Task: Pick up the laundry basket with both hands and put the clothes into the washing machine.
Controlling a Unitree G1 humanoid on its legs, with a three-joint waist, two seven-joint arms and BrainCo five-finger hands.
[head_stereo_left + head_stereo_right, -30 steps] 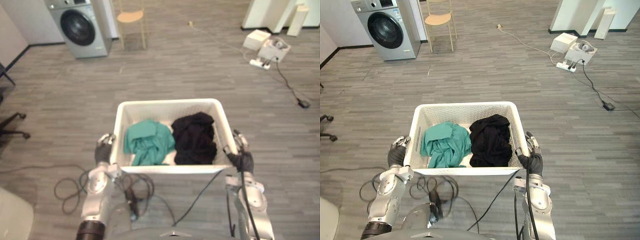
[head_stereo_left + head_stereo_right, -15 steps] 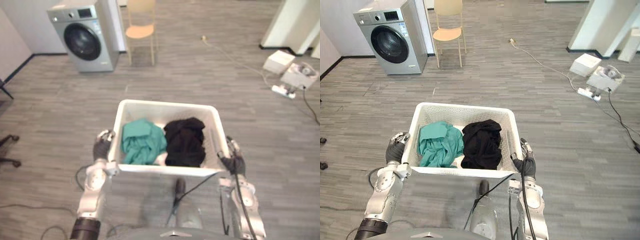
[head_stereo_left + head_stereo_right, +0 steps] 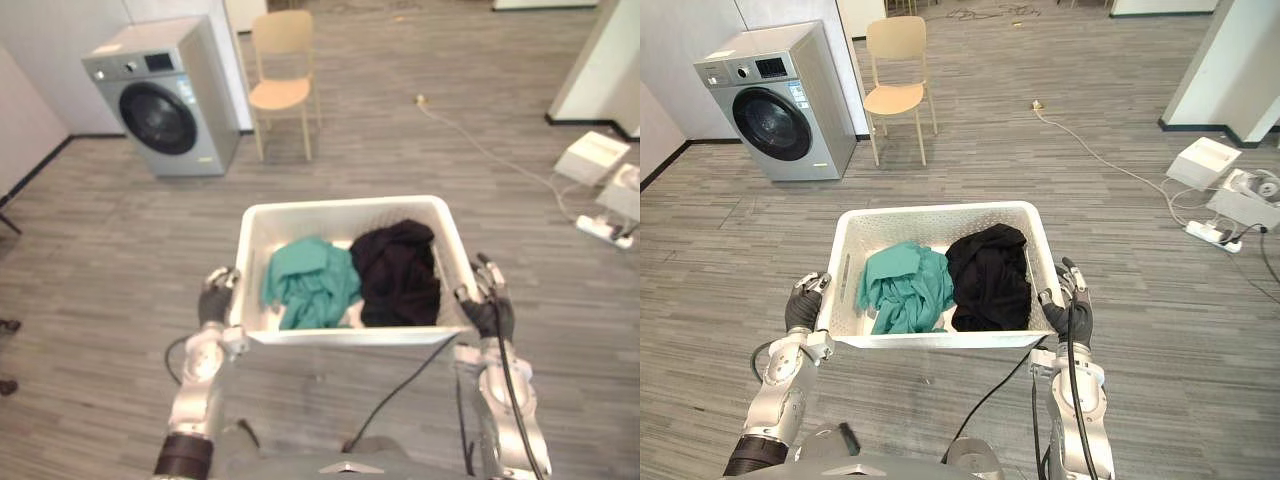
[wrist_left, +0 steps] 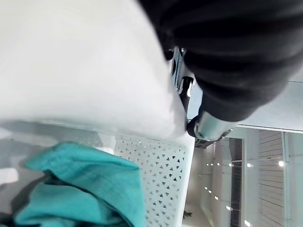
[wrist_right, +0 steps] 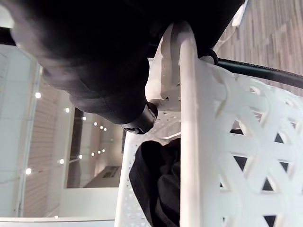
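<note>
White basket (image 3: 940,212), held between both hands in front of the robot and above the grey plank floor (image 3: 1140,250). We see a rectangular tub with a smooth rolled rim and walls pierced by a fine triangular lattice, which the wrist views show at close range. Inside, a crumpled teal garment (image 3: 905,290) fills the left half and a bunched black garment (image 3: 988,275) the right half; the two touch along the middle, and the black one lies below the rim. The left hand (image 3: 802,308) lies against the left short wall near the near corner, its fingers curled up to the rim; in its wrist view one dark-tipped finger (image 4: 204,126) hooks at the rim's edge. The right hand (image 3: 1073,315) lies against the right short wall, fingers pointing up beside the rim, while its wrist view shows the thumb (image 5: 140,119) bent over the rim into the tub, so the rim is pinched. Well beyond the basket, to the far left, stands a silver washer (image 3: 775,105) with its round door shut, and a pale chair (image 3: 897,85) just beside it.
</note>
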